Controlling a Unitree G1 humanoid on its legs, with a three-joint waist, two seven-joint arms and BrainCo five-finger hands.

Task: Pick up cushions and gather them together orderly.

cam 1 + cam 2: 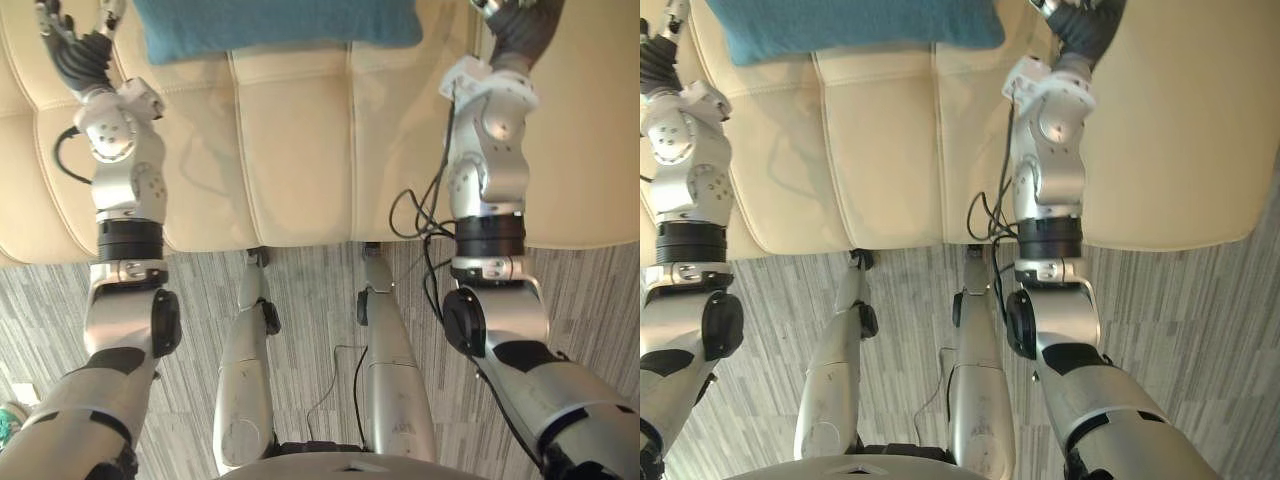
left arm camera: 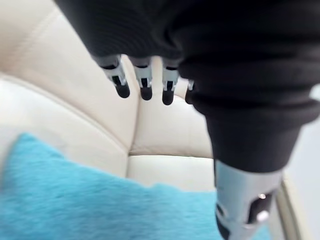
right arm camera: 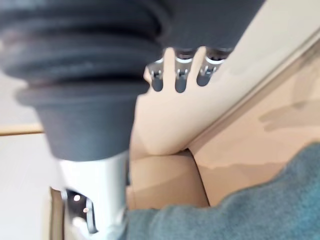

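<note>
A teal cushion (image 1: 270, 25) lies on the cream sofa's seat at the far edge of the head views, between my two arms. My left hand (image 1: 65, 45) is raised over the sofa just to the cushion's left. Its fingers (image 2: 145, 82) are straight and hold nothing, and the cushion (image 2: 75, 200) lies below them. Over the sofa's right part, beside the cushion's right corner, is my right hand (image 1: 520, 25). Its fingers (image 3: 180, 75) are relaxed and empty, with the cushion (image 3: 260, 205) a short way off.
The cream leather sofa (image 1: 300, 150) spans the upper half of the head views, with seams dividing its seat. Its front edge runs across the middle. Below it is grey striped carpet (image 1: 1200, 300).
</note>
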